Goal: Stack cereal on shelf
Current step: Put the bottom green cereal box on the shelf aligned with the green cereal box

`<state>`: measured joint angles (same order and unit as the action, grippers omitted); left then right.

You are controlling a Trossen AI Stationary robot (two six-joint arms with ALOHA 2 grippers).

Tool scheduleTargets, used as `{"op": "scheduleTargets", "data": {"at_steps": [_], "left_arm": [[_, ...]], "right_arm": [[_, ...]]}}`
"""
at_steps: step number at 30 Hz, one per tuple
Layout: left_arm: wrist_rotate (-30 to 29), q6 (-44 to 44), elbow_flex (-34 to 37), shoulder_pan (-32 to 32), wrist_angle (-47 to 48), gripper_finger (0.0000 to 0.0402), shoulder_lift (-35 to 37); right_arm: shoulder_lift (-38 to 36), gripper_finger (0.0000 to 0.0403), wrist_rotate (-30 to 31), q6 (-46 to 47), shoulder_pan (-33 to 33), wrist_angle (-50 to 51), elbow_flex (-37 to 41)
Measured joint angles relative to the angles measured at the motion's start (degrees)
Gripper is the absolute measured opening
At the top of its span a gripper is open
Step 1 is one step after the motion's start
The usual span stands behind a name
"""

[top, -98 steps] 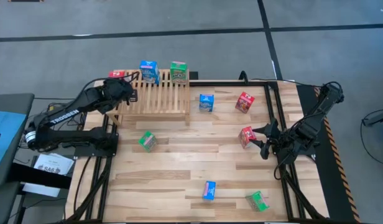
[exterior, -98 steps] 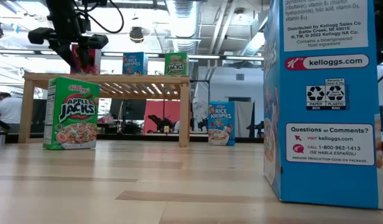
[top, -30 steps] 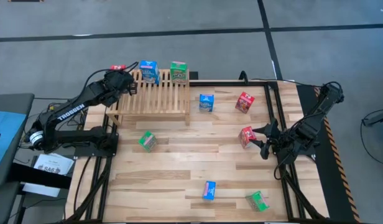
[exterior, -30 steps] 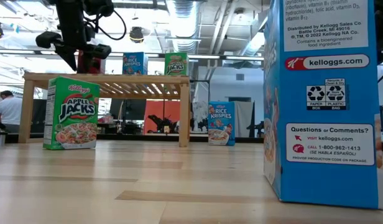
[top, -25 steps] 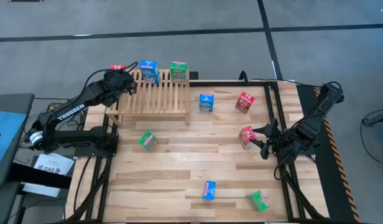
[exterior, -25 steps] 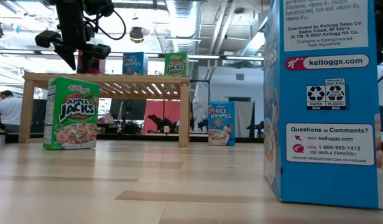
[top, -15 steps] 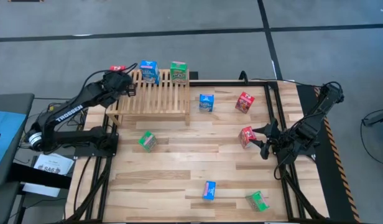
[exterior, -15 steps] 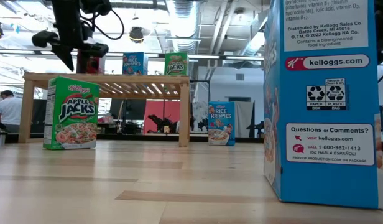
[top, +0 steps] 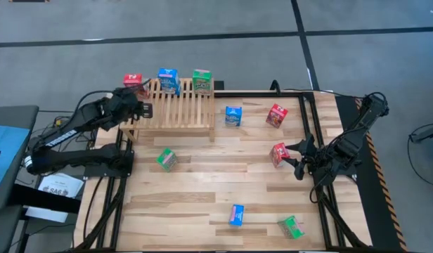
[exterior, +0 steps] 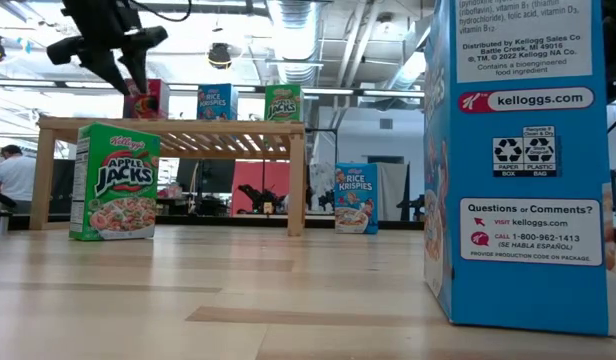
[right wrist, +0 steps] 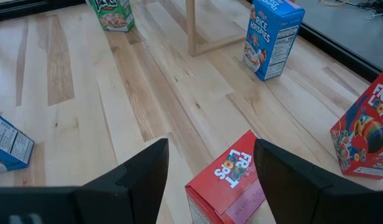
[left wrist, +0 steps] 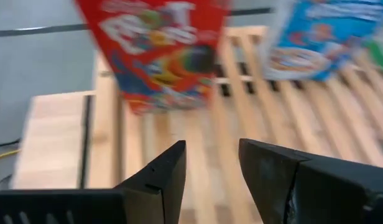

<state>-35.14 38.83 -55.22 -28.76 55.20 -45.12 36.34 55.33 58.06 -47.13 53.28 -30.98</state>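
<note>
Left gripper (top: 145, 109) released, beside shelf (top: 176, 109); red cereal box (top: 133, 81) upright at its far corner. Right gripper (top: 295, 163) spread, nearest second red box (top: 278, 154) on bench (top: 202, 197).

A light plank table (top: 202, 190) carried a slatted wooden shelf (top: 176, 112) at its far left corner. Six cereal boxes stood directly on the boards: a green box (top: 166, 159) just in front of the shelf, a blue box (top: 233, 116) just beside the shelf's right end, a red box (top: 276, 115) farther right of that, another red box (top: 279, 154) nearer the front, and, well apart from the shelf at the front edge, a blue box (top: 236, 214) and a green box (top: 292, 226).
</note>
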Motion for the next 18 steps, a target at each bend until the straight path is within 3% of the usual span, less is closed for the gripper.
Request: {"op": "scheduleTargets", "data": {"at_steps": [6, 18], "left_arm": [[1.37, 0.01, 0.0, 11.18, 0.59, 0.0138, 0.66], [-3.79, 5.01, 0.0, 35.36, -4.51, 0.0138, -2.56]], "right_arm": [[0.02, 0.0261, 0.0, 0.0, 0.02, 0.0, 0.0], [0.02, 0.0261, -0.01, 0.0, 0.0, 0.02, 0.0]]}}
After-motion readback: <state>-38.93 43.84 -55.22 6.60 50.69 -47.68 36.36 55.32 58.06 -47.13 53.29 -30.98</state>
